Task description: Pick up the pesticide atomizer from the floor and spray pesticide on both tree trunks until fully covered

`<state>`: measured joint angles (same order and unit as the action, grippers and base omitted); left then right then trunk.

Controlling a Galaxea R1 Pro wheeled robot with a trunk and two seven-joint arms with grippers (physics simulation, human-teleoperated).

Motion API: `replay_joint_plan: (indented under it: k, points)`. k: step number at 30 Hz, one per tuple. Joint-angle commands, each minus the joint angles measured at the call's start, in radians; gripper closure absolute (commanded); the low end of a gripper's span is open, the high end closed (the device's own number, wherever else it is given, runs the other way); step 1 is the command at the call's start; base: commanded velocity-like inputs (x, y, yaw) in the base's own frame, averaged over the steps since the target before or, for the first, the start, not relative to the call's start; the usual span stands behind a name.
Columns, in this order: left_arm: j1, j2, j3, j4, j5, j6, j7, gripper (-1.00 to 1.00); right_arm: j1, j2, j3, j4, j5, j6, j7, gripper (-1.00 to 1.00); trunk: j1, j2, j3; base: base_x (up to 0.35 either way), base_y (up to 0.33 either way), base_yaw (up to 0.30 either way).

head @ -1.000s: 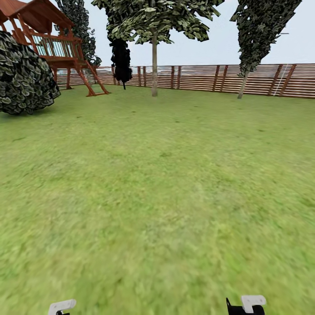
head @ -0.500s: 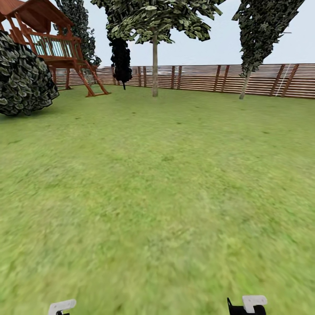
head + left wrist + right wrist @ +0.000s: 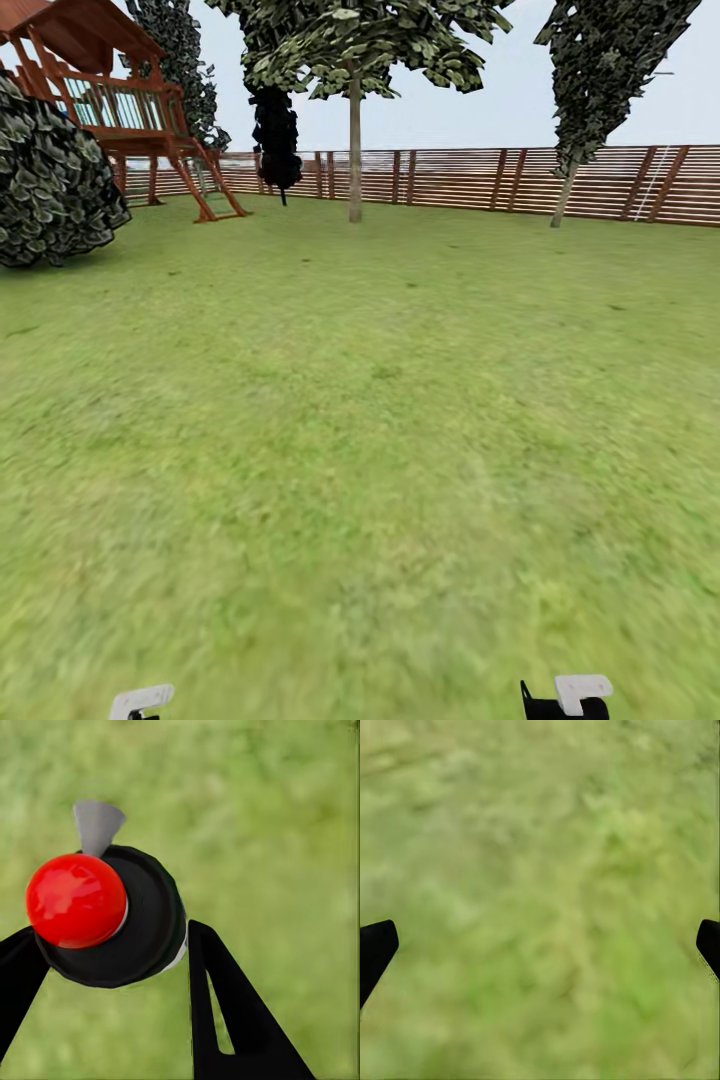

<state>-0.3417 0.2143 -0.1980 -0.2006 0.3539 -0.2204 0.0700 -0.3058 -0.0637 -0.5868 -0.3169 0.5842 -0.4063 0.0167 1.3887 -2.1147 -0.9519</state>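
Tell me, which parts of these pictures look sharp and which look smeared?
Head view: the fence and tree trunk are crisp, while the near grass is smeared. Left wrist view: the atomizer in the left pincer is sharp with a glossy highlight, over soft grass. Right wrist view: the grass is a blur between the fingertips.

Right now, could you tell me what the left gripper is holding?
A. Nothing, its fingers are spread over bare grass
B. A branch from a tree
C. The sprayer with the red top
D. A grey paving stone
C. In the left wrist view the left gripper has its black fingers closed around the sprayer, whose red top faces the camera, with blurred grass behind it.
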Motion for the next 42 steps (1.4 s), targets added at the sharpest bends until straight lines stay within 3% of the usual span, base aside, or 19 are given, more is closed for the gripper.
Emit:
replay_joint_plan:
  k: [1,42]
  points:
    - [0.0,0.0,-0.011,0.0,0.004,-0.002,0.014,1.0,-0.001,0.001,-0.008,0.001,0.009,-0.005,0.002,-1.0,0.0,0.0,-0.001,0.335,0.0,0.0]
    - [0.0,0.0,-0.011,0.0,0.004,-0.002,0.014,1.0,-0.001,0.008,-0.008,0.001,0.009,-0.005,0.002,-1.0,0.0,0.0,-0.001,0.335,0.0,0.0]
